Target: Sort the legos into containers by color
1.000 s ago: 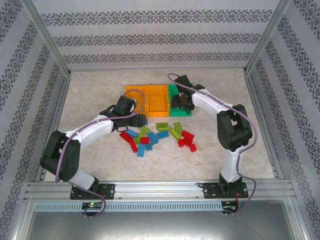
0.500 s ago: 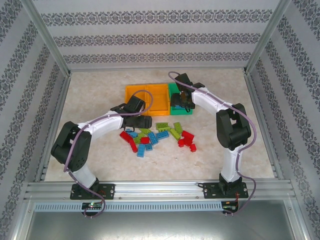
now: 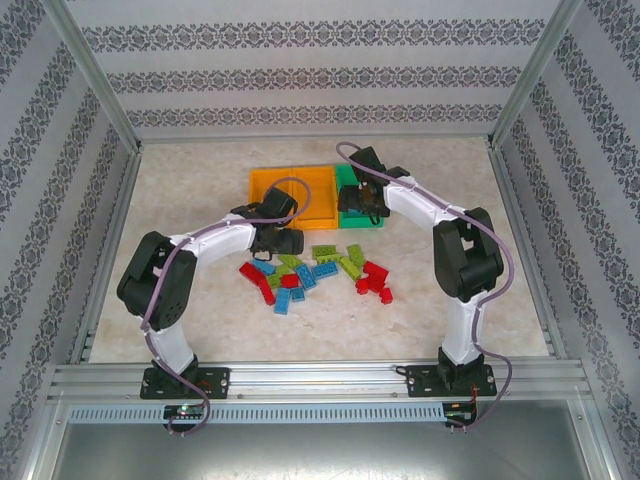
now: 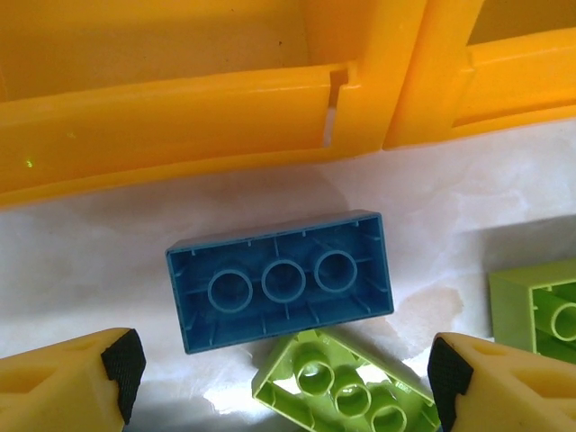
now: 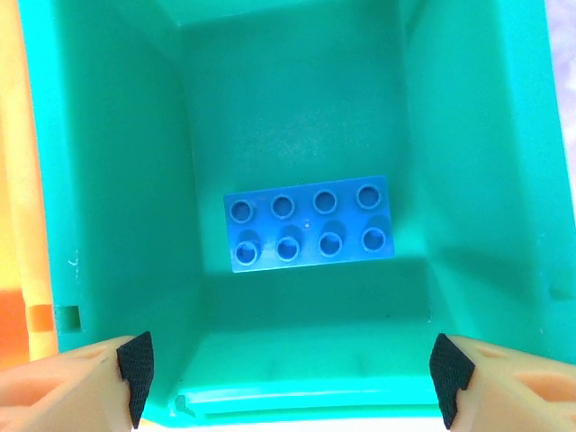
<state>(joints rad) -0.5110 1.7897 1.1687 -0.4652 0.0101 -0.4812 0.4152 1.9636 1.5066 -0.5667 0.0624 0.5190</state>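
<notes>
Loose legos [image 3: 315, 270] in red, blue and lime lie in a patch on the table in front of the containers. My left gripper [image 3: 270, 238] hangs open over the patch's left end; between its fingers [image 4: 112, 373] lie an upturned blue brick [image 4: 279, 281] and an upturned lime brick [image 4: 346, 382], neither held. Two orange bins [image 3: 268, 183] [image 3: 318, 185] stand side by side, the green bin [image 3: 350, 180] to their right. My right gripper [image 3: 358, 208] is open above the green bin [image 5: 108, 180], where a blue brick [image 5: 309, 222] lies studs up on the floor.
Another lime brick [image 4: 540, 315] sits at the right edge of the left wrist view. The orange bins' front walls [image 4: 162, 117] stand just beyond the blue brick. A metal frame and patterned walls enclose the table. Red bricks [image 3: 375, 280] lie at the patch's right end.
My right gripper has opened and the blue brick now lies loose in the green bin. My left arm has lowered its open gripper over the bricks' left end.
</notes>
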